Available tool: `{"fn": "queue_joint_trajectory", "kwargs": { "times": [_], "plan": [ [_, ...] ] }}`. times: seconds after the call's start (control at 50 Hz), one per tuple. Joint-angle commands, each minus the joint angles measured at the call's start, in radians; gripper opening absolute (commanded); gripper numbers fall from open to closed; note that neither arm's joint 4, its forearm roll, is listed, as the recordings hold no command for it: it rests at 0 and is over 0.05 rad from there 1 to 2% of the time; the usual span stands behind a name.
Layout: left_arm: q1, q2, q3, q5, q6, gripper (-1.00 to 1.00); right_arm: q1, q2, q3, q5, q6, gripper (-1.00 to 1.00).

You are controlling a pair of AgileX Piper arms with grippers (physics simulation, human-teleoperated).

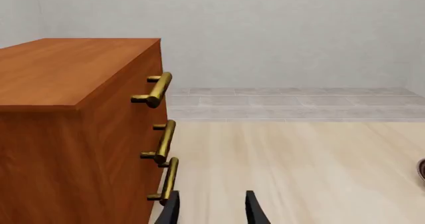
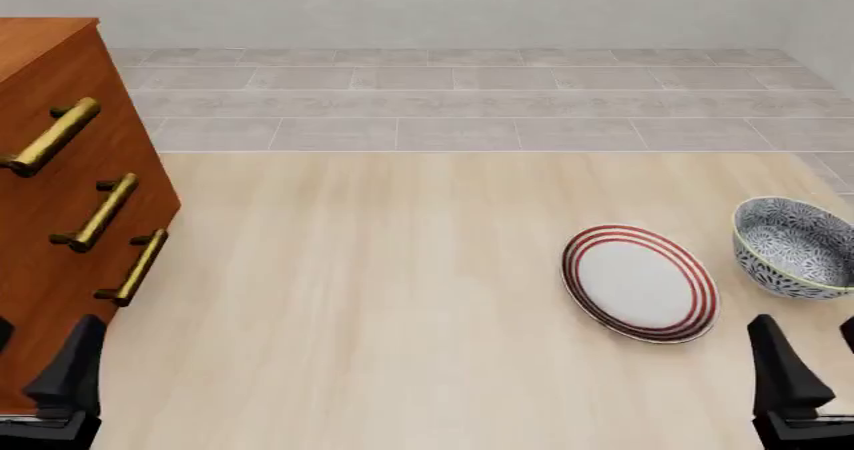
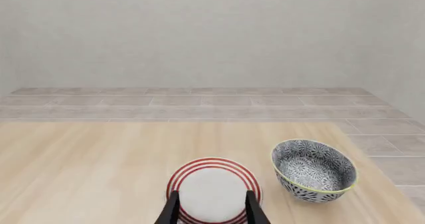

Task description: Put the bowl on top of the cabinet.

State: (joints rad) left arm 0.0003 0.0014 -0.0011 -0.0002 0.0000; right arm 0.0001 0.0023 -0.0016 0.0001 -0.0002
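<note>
Blue-patterned bowl (image 2: 797, 247) sits untouched on the table (image 2: 400, 300), just ahead of the right gripper (image 2: 817, 370), beside the plate (image 2: 639, 282). That gripper's fingers are apart, empty, probably poised to reach. Left gripper (image 1: 211, 209), also apart, waits by the cabinet (image 2: 54, 200), well away.

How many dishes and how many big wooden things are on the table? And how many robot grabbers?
Bowls: 1, the bowl
Plates: 1, the plate
Cabinets: 1, the cabinet
Grippers: 2, the left gripper and the right gripper
Total: 5
</note>
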Motion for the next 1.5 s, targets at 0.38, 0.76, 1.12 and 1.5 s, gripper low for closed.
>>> {"fn": "queue_joint_trajectory", "kwargs": {
  "times": [0.38,0.76,1.12,1.5],
  "plan": [
    [0.001,0.005,-0.004,-0.003,0.002,1.0,-0.002,0.001,-0.016,0.021,-0.009,1.0],
    [-0.001,0.008,-0.003,-0.004,0.007,1.0,-0.002,0.09,-0.118,0.032,-0.03,1.0],
    [-0.005,0.024,-0.001,-0.015,0.008,1.0,-0.001,0.234,-0.281,0.104,-0.057,1.0],
    [-0.004,0.012,-0.002,-0.003,0.008,1.0,-0.064,0.358,-0.401,0.161,-0.057,1.0]
  ]
}}
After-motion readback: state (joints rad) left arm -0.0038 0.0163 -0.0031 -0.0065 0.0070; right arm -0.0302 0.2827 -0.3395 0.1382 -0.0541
